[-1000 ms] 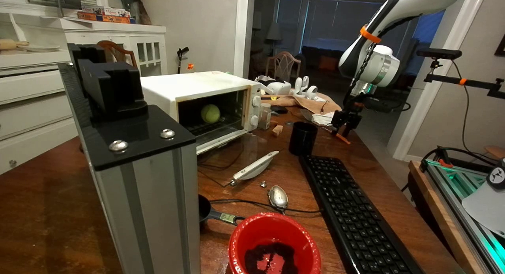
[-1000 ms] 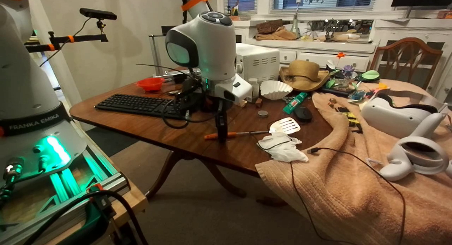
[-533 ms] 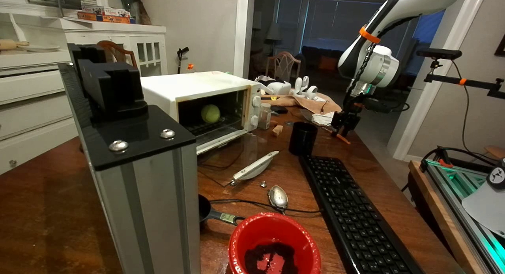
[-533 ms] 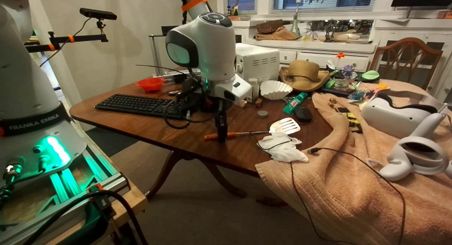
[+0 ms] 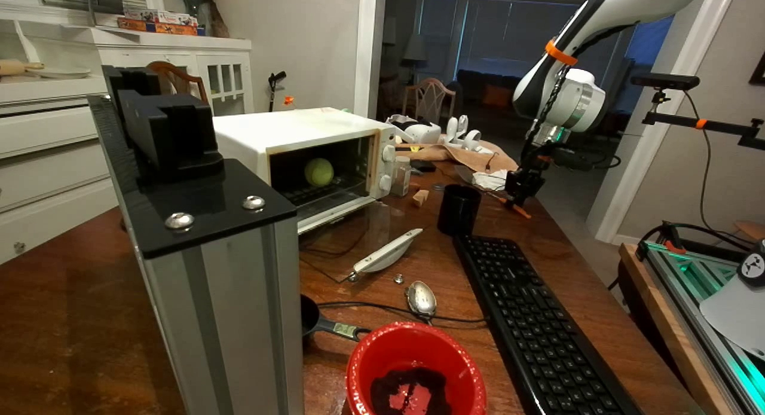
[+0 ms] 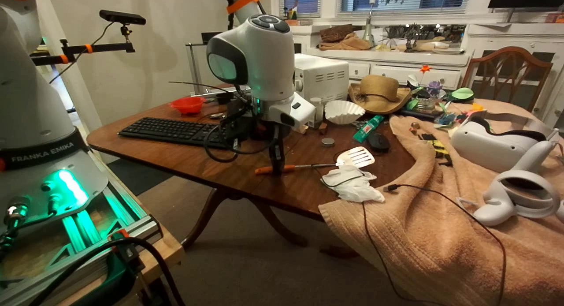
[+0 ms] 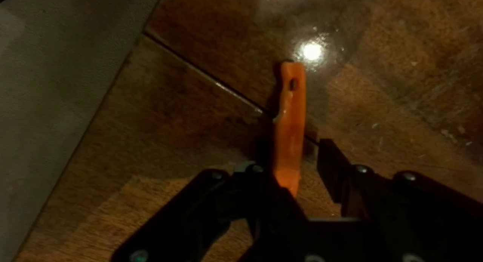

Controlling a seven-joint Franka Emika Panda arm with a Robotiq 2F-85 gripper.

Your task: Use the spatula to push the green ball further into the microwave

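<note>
Pincer (image 7: pixel 295 158) spread astride spatula handle (image 7: pixel 290 126), gap on one side: grasp not yet made. Lift, carry, push seemingly all remain. Green ball (image 5: pixel 319 172) inside microwave (image 5: pixel 299 128), well apart from pincer.

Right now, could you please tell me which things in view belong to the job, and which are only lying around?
For the job:
spatula
ball
microwave

Just lying about:
keyboard
bowl
spoon
hat
mouse
towel
headset
</note>
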